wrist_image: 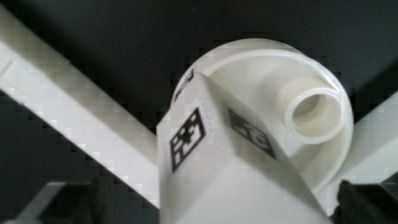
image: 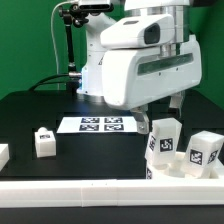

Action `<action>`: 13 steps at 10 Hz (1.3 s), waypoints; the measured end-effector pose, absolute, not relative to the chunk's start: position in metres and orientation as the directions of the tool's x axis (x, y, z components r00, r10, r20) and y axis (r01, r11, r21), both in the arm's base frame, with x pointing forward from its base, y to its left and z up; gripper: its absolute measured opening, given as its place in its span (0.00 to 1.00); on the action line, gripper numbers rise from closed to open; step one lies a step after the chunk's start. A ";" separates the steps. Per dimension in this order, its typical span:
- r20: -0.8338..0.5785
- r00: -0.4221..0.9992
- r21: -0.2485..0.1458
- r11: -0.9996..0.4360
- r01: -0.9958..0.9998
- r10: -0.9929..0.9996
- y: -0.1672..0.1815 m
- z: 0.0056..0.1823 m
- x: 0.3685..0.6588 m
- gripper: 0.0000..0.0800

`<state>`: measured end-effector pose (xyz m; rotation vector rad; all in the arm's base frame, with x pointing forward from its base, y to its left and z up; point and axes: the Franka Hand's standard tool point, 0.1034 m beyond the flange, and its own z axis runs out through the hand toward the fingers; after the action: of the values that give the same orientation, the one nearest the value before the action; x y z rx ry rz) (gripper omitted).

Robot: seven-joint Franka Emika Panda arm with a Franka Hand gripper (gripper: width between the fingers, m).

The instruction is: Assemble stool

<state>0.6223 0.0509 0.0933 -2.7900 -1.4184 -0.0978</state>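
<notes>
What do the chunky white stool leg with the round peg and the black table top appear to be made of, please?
White chunky stool leg: probably hard moulded or printed plastic, smooth with a soft sheen; its rounded edges and one-piece round peg suggest it. Black table top: matte, with no reflections; cloth or painted board, cannot tell which.

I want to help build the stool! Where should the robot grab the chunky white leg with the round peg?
Probably on the chunky white plastic leg, across its flat tagged sides below the round peg, coming from above. The peg end seems to point upward, and flat sides hold steadier.
</notes>
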 end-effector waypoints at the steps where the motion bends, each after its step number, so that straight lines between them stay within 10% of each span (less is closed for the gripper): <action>1: 0.048 0.512 0.028 -0.513 0.858 0.858 0.051 0.091 0.620 0.81; 9: -0.062 -0.061 0.040 0.064 0.997 0.996 0.048 0.087 0.621 0.81; 11: -0.063 -0.057 0.037 0.059 0.998 0.996 0.046 0.086 0.621 0.51; 13: -0.063 -0.054 0.036 0.056 0.998 0.997 0.045 0.085 0.621 0.42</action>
<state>0.6213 0.0451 0.0853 -2.2081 -2.3331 0.0278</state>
